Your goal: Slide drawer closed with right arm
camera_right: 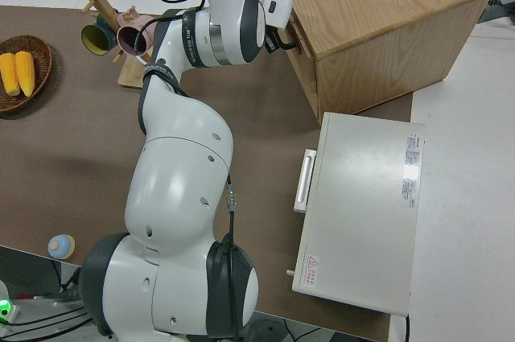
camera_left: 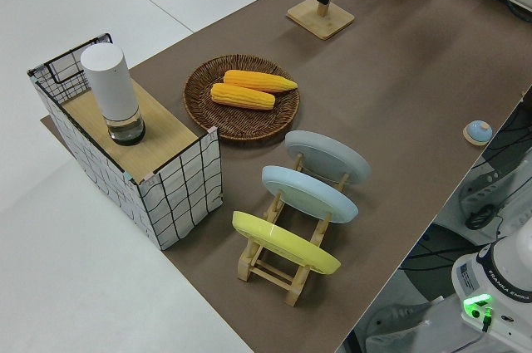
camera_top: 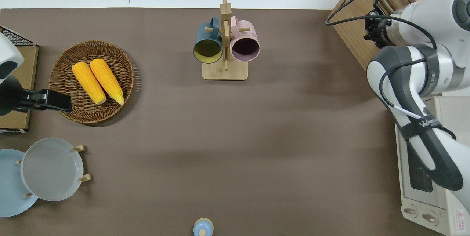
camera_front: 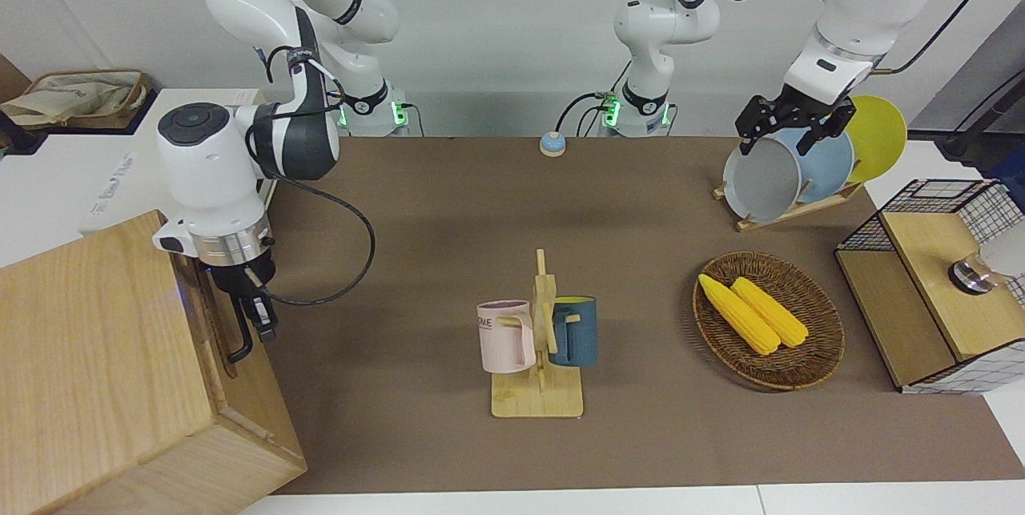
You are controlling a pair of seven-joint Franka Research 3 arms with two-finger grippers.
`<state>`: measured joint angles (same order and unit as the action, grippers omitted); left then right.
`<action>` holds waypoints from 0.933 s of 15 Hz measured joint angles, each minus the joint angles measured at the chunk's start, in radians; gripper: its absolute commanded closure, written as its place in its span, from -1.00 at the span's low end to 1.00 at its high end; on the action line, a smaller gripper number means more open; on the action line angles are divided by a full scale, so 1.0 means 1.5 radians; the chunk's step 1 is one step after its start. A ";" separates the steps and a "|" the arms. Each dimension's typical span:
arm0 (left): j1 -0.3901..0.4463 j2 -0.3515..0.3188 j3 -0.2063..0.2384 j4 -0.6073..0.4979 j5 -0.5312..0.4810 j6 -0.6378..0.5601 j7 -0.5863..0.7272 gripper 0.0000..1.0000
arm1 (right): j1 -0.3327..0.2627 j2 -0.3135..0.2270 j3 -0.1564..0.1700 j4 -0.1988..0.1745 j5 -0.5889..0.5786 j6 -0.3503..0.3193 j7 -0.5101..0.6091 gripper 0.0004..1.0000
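The drawer sits pushed into the pale wooden cabinet at the right arm's end of the table, its front panel about flush with the cabinet's face. Its black loop handle sticks out from the panel. My right gripper points down right beside the handle, against the drawer front; it also shows in the overhead view. Whether it touches the handle I cannot tell. My left arm is parked, its gripper open.
A wooden mug rack with a pink and a blue mug stands mid-table. A wicker basket holds two corn cobs. A plate rack, a wire-mesh box, a toaster oven and a small blue bell are also here.
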<state>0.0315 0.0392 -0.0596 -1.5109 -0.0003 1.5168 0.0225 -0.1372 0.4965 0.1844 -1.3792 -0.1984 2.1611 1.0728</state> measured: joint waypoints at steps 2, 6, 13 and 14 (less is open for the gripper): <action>0.000 0.000 0.000 0.000 0.000 0.000 0.000 -0.99 | 0.000 0.000 0.000 0.000 0.000 0.002 -0.002 1.00; 0.000 0.000 0.000 0.000 0.000 0.000 0.000 -0.99 | 0.009 0.001 0.003 0.000 0.000 0.002 -0.012 1.00; 0.000 0.000 0.000 0.000 0.000 0.000 0.000 -0.99 | 0.098 -0.023 0.007 -0.001 0.000 -0.081 -0.014 1.00; 0.000 0.000 0.000 0.000 0.000 0.000 0.000 -0.99 | 0.106 -0.032 0.008 -0.004 0.000 -0.093 -0.015 1.00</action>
<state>0.0315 0.0392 -0.0596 -1.5109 -0.0003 1.5168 0.0225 0.0216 0.4483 0.1961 -1.3853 -0.1987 2.0217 1.0499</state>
